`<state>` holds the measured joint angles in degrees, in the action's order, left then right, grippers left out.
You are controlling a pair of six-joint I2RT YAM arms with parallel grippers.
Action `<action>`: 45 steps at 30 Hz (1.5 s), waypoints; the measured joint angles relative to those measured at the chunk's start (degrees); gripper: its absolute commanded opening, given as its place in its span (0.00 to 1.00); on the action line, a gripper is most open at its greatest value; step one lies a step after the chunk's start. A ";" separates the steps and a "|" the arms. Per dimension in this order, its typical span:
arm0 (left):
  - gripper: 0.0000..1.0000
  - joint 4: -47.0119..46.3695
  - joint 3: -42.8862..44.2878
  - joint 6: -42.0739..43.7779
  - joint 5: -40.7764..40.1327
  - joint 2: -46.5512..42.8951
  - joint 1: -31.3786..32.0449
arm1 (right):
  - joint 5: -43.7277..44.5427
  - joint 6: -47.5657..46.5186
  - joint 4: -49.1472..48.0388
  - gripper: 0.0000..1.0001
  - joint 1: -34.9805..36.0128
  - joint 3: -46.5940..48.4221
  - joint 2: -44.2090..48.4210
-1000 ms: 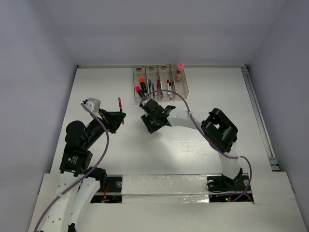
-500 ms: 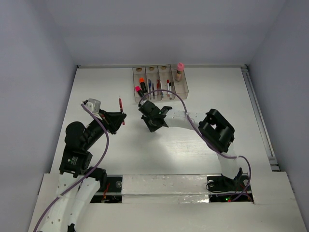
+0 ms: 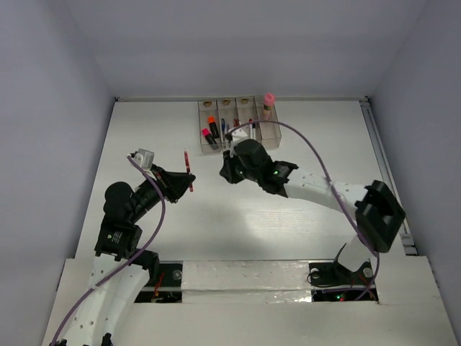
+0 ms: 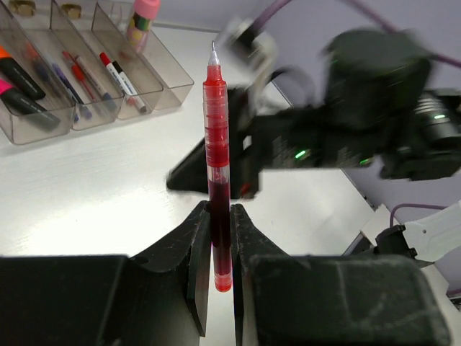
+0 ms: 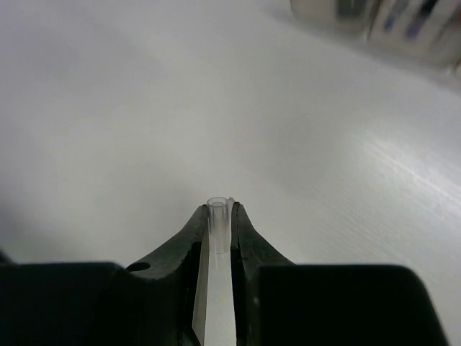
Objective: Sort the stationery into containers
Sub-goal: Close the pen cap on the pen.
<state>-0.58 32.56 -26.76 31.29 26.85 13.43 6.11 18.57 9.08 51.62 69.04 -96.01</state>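
White surface (image 3: 302,216) stretches under both arms, with the row of bins (image 3: 273,135) at its far edge. Left fingers (image 4: 193,245), well short of the bins and off to their left, are clamped on a red pen (image 4: 215,130) that stands upright, tip up. Right fingers (image 5: 193,234), just in front of the bins, are pinched tight on a thin clear tube (image 5: 215,303). Highlighters (image 3: 212,122) lie in the leftmost bin; a glue stick (image 3: 268,105) stands in the rightmost.

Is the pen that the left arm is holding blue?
No, the pen clamped between the left jaws is red along its whole barrel.
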 measured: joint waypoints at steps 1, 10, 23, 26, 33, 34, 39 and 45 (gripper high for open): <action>0.00 0.00 -0.20 -0.31 0.04 0.04 0.00 | -0.33 0.68 -2.95 0.00 -0.07 -0.44 2.38; 0.00 -0.28 -1.03 -1.46 -0.13 0.28 0.00 | -3.43 7.19 -27.06 0.00 -0.17 -0.59 10.45; 0.00 -0.07 -2.71 -2.36 -0.72 -0.72 0.00 | -11.08 16.28 -40.17 0.00 -0.15 2.16 4.52; 0.00 -0.07 -2.80 -2.49 -0.72 -0.72 0.00 | -12.22 17.35 -41.46 0.00 -0.09 3.28 2.82; 0.00 -0.09 -2.93 -2.58 -0.70 -0.66 0.00 | -13.60 18.14 -42.64 0.00 0.96 4.48 1.75; 0.00 -0.09 -2.93 -2.60 -0.70 -0.66 0.00 | -13.68 18.14 -42.73 0.00 0.98 4.70 1.75; 0.00 -0.09 -2.93 -2.69 -0.66 -0.46 0.00 | -14.14 18.14 -42.97 0.00 0.98 5.75 1.66; 0.00 -0.09 -2.93 -2.69 -0.66 -0.31 0.00 | -14.27 18.10 -42.91 0.00 1.16 7.26 0.42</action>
<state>-0.67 29.63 -29.45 30.63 26.55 13.43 -8.16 36.67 -33.82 52.77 76.29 -95.59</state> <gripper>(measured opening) 0.080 0.177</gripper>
